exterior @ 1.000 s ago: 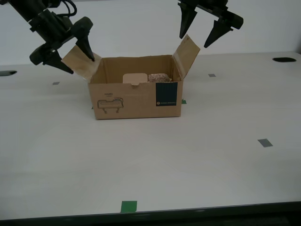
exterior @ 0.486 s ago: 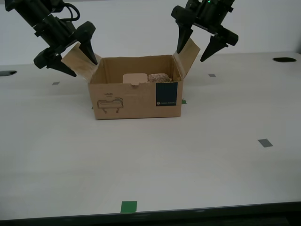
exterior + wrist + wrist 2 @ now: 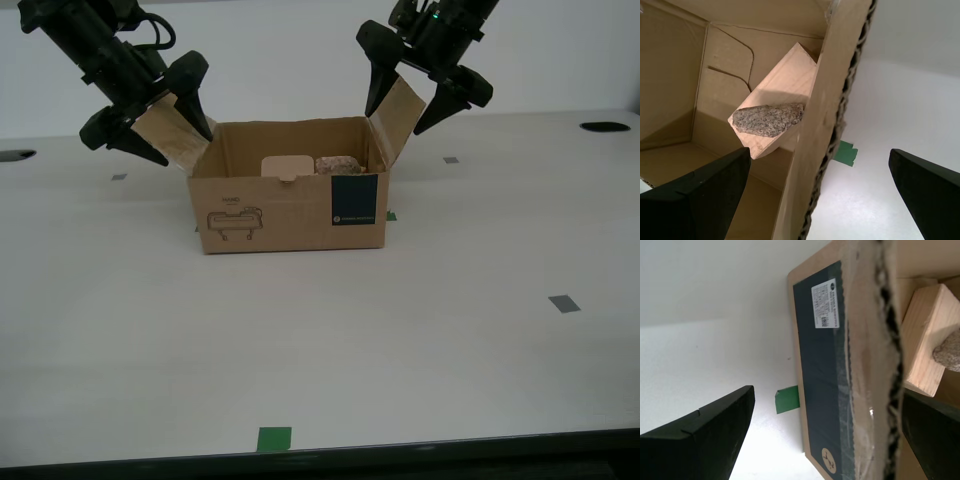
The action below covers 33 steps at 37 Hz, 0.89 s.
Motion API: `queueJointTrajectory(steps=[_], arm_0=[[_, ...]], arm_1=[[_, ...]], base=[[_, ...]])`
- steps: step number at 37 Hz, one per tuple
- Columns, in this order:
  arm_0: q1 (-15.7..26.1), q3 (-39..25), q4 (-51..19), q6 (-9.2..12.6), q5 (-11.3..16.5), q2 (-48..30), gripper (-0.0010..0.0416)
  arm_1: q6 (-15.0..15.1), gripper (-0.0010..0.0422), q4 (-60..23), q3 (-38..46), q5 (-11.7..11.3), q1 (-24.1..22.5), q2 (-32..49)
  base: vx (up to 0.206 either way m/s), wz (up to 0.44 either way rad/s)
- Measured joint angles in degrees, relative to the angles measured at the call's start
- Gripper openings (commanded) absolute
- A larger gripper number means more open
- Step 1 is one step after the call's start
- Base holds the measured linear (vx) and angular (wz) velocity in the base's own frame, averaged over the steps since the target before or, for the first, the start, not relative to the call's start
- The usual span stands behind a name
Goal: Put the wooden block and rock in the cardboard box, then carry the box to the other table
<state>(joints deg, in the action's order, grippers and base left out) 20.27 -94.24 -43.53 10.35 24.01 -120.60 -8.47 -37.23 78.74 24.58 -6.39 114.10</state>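
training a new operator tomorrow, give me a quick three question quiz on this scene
1. True or false: the rock lies outside the cardboard box.
2. Multiple choice: how does my second hand stand? A) shut on the rock; B) open, with one finger on each side of a raised flap; C) open, far from the box.
3. Fill in: next to the rock inside the box lies the ____.

Key: 1 false; 2 B; 3 wooden block.
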Motion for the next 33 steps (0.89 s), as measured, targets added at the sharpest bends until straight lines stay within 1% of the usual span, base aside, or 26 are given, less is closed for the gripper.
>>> queueJointTrajectory(steps=[13,17,20,24,29,33], arm_0=[[1.01,0.28,0.81,0.0,0.15,0.0,0.0385],[1.25,0.28,0.92,0.04,0.15,0.0,0.0371],[1.38,0.28,0.94,0.11,0.17,0.0,0.035],[1.55,0.28,0.92,0.42,0.17,0.0,0.0313],[1.62,0.28,0.98,0.48,0.17,0.0,0.0253],[1.68,0.28,1.03,0.7,0.17,0.0,0.0192]], arm_1=[[-0.15,0.0373,0.09,0.0,0.02,-1.07,-0.04],[-0.2,0.0372,0.09,0.0,0.0,-1.42,-0.04],[-0.24,0.0363,0.09,0.0,0.02,-1.51,-0.04],[-0.44,0.0335,0.09,0.0,0.02,-1.55,-0.04],[-0.61,0.0281,0.09,0.0,0.02,-1.53,-0.04],[-0.87,0.0227,0.09,0.0,0.02,-1.55,-0.04]], base=[[0.0,0.0],[0.0,0.0],[0.0,0.0],[0.0,0.0],[0.0,0.0],[0.0,0.0]])
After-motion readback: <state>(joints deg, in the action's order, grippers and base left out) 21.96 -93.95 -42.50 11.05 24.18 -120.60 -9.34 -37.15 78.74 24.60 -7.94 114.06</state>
